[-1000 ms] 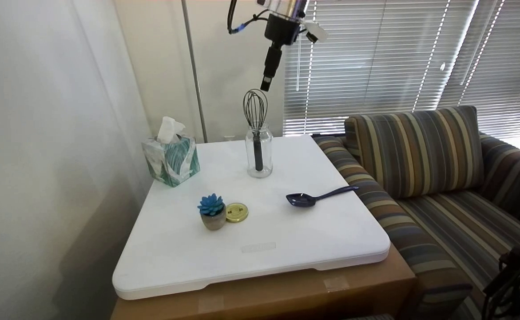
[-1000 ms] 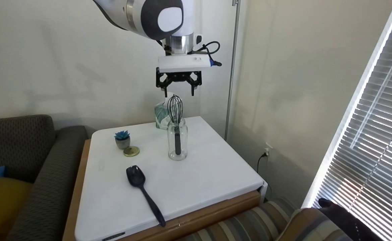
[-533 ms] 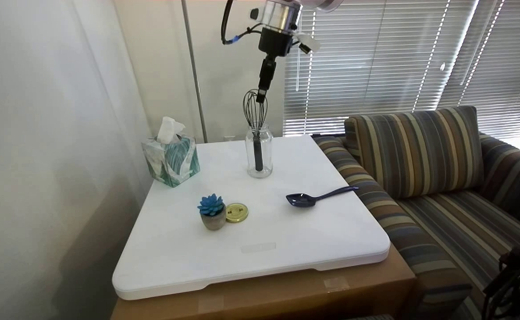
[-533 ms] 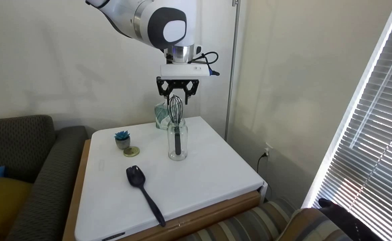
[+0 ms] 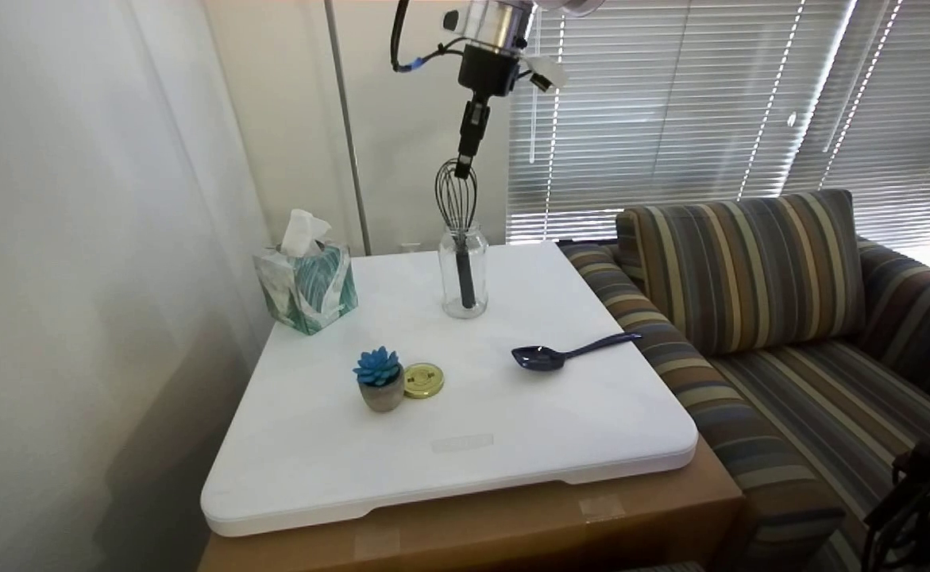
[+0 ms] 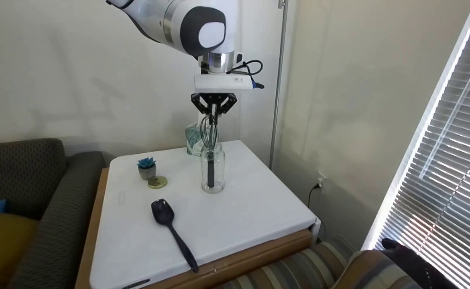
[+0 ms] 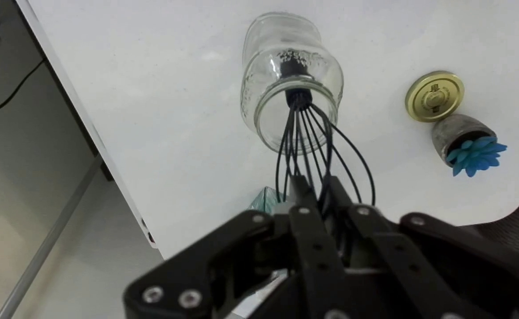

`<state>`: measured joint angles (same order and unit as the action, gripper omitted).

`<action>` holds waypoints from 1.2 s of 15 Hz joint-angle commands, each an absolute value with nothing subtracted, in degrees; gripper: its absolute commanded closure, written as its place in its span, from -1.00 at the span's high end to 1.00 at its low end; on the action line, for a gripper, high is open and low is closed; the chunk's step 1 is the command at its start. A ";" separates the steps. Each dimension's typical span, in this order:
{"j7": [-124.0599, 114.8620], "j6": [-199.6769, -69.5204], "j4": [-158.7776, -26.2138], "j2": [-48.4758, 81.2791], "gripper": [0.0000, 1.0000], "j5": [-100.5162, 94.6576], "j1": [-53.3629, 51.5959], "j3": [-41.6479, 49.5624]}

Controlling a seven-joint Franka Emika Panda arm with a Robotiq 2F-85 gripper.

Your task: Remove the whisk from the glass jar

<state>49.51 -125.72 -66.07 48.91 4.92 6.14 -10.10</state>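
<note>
The whisk point(image 5: 465, 278) stands handle-down in the glass jar point(image 5: 479, 286), its dark wire loops rising above the rim. In the wrist view, the whisk's handle point(image 7: 298, 98) passes through the mouth of the jar point(image 7: 254, 84), leaning slightly. My gripper point(image 7: 317, 181) comes in from below there, its fingers drawn close together around some of the wires, while other loops bulge outside them. An exterior view also has the gripper point(image 6: 213, 120) closed at the upper part of the loops. The very top of the whisk is partly hidden by the fingers.
On the white table point(image 5: 337, 461) stand a teal tissue box point(image 5: 314, 290) and a potted blue succulent point(image 5: 383, 389) beside a gold lid point(image 5: 423, 380). A dark blue spoon point(image 5: 542, 359) lies near the edge by the striped armchair point(image 5: 738, 278).
The gripper came down onto the whisk's loops, then its spread fingers drew together on the wires. The whisk tilted a little, its handle end shifting inside the jar. The jar stays put.
</note>
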 commanded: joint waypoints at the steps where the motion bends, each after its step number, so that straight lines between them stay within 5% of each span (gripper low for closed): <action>1: 51.57 -123.72 -63.81 49.65 -1.00 6.03 6.55 -11.36; 18: 49.32 -126.71 -67.02 43.57 -0.98 2.61 4.16 -9.55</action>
